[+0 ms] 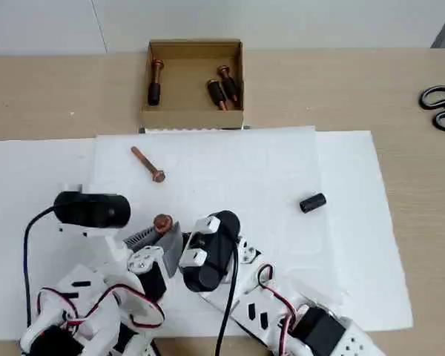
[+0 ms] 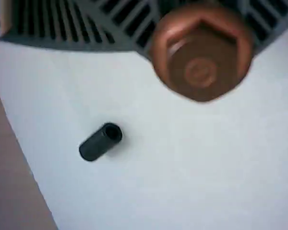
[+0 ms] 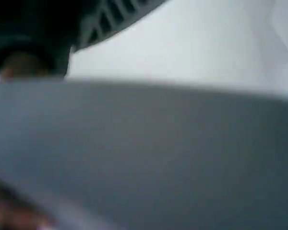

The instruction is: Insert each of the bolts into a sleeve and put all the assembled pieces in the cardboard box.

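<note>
My left gripper (image 1: pixel 162 236) sits low near the sheet's (image 1: pixel 245 170) front edge, clamped on a copper bolt (image 1: pixel 162 222), right arm (image 1: pixel 211 252) just beside it. The black sleeve (image 1: pixel 312 202) lies well apart on open sheet.

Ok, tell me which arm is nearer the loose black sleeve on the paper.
Right. The right arm lies closer across the paper from the sleeve. The left gripper, shut on a bolt, is farther, on the right arm's far side.
</note>
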{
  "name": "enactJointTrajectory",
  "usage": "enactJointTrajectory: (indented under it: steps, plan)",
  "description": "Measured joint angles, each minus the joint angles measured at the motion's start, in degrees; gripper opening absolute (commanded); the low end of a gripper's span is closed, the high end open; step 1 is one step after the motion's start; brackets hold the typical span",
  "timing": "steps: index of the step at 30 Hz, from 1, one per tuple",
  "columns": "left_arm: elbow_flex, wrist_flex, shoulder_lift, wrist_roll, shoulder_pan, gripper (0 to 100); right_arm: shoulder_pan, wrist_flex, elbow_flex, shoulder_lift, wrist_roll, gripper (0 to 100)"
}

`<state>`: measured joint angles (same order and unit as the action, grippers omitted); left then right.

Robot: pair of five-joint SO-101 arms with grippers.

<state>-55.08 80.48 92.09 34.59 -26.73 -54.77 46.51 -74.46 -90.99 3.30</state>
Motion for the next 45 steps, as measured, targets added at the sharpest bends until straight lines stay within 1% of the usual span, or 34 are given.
enactJointTrajectory:
  steps: [6,15,17,21,23,27,35,43,45]
  plan:
    - [-1.9,1.1,0.1,-3.2,-0.7,0,-0.2,0.1,0.8,0.2,-0.2,0.3]
    - [-3.1,1.1,0.4,-5.1,-0.7,1,-0.2,0.2,0.6,0.3,-0.2,0.3]
    - [-3.1,1.1,0.4,-5.4,-0.7,5,-0.2,0.2,0.6,0.3,-0.2,0.3]
    - [-3.3,1.1,0.4,-5.5,-0.2,17,-0.1,0.2,0.6,0.3,-0.2,0.3]
    - [-3.6,1.1,0.4,-5.6,0.1,20,0.2,0.3,0.6,0.3,-0.1,0.3]
    - [-4.8,2.7,0.4,-5.7,-0.1,20,0.3,0.2,1.1,0.3,-0.1,0.3]
    - [-4.7,2.6,0.4,-5.7,0.0,20,0.4,0.2,1.1,0.2,-0.1,0.3]
    - [-0.5,3.4,0.2,-5.8,-0.2,19,0.3,0.1,1.4,0.1,-0.1,0.3]
    - [1.0,3.4,0.2,-5.8,-0.2,18,0.3,0.1,1.4,0.1,-0.1,0.3]
